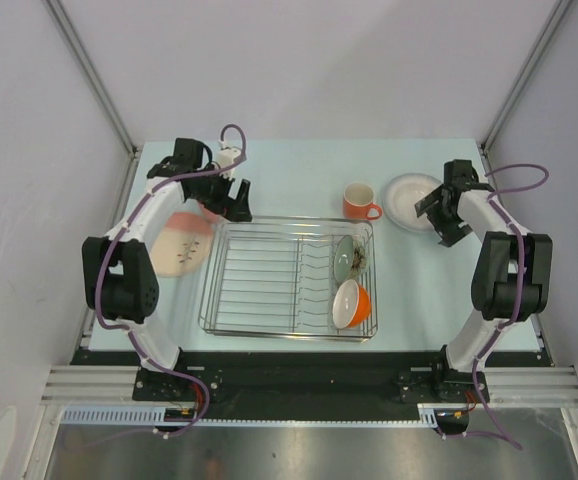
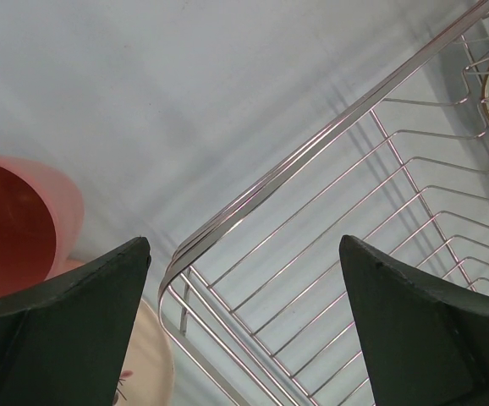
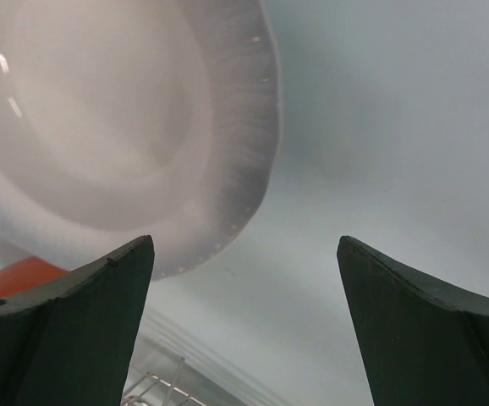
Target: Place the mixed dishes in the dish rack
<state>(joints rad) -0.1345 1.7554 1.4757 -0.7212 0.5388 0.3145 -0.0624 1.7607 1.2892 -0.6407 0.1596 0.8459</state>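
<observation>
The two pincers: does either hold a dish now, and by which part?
Nothing is held. The left pincer is open and empty over the dish rack corner; the right pincer is open and empty near the white plate.

Place: it was a robot test cell in a lab.
Enclosure: plain pale wall panels (image 1: pixel 299 60) closed in the tabletop (image 1: pixel 289 165), held by bare aluminium posts (image 1: pixel 89 75).
Mounting: two robot arms (image 1: pixel 134 240) stood on a black base plate (image 1: pixel 299 380) between aluminium rails (image 1: pixel 89 383).
Cabling: purple cables (image 1: pixel 514 175) looped loose along the arms.
Props: a wire dish rack (image 1: pixel 259 280) sat among dishes on the pale blue tabletop as a staged chore.
</observation>
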